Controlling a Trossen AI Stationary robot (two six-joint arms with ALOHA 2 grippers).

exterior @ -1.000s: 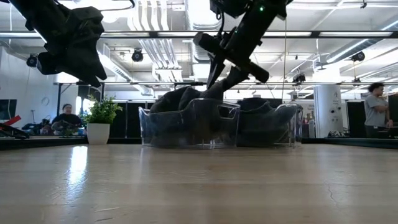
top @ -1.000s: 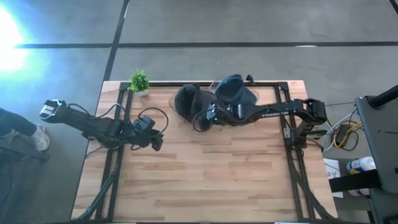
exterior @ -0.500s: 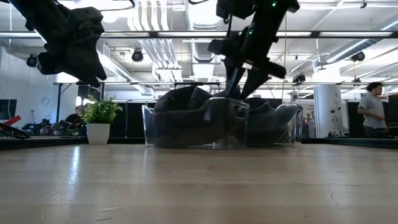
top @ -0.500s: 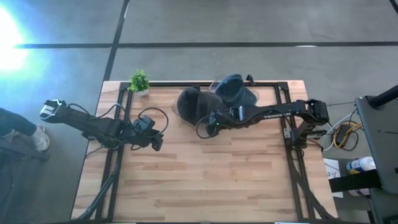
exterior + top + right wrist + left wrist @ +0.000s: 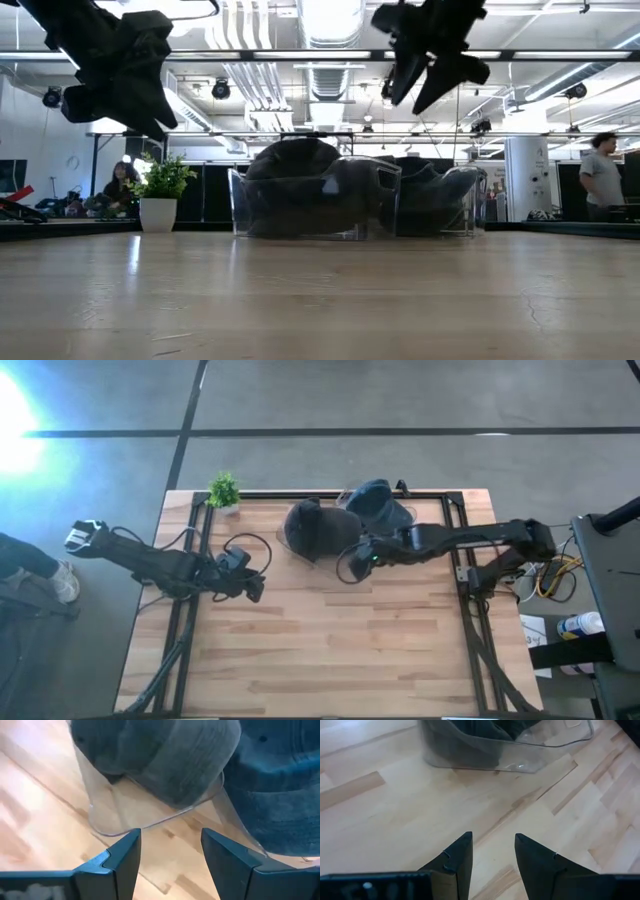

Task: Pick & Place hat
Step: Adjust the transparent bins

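Observation:
A dark grey hat (image 5: 315, 528) sits crown up in a clear plastic bin (image 5: 310, 205) near the table's far edge. A blue hat (image 5: 378, 505) rests in a second clear bin to its right. In the right wrist view the grey hat (image 5: 165, 755) and the blue hat (image 5: 280, 785) both show. My right gripper (image 5: 353, 568) is open, hovering above and just nearside of the grey hat, raised clear of the bins (image 5: 432, 65), holding nothing (image 5: 170, 852). My left gripper (image 5: 254, 588) waits open over the table's left part (image 5: 492, 850), raised (image 5: 120, 75).
A small potted plant (image 5: 224, 491) stands at the far left corner (image 5: 160, 195). Bare wooden tabletop (image 5: 330, 650) spreads across the middle and near side. Black frame rails (image 5: 470, 620) run along the table's edges. People show in the room beyond the table (image 5: 603, 175).
My right gripper has let go of the grey hat, risen, and drawn back toward the table's right and near side. The hat, pinched and folded a second ago, has settled into the clear bin and rounded out. The left arm has kept still.

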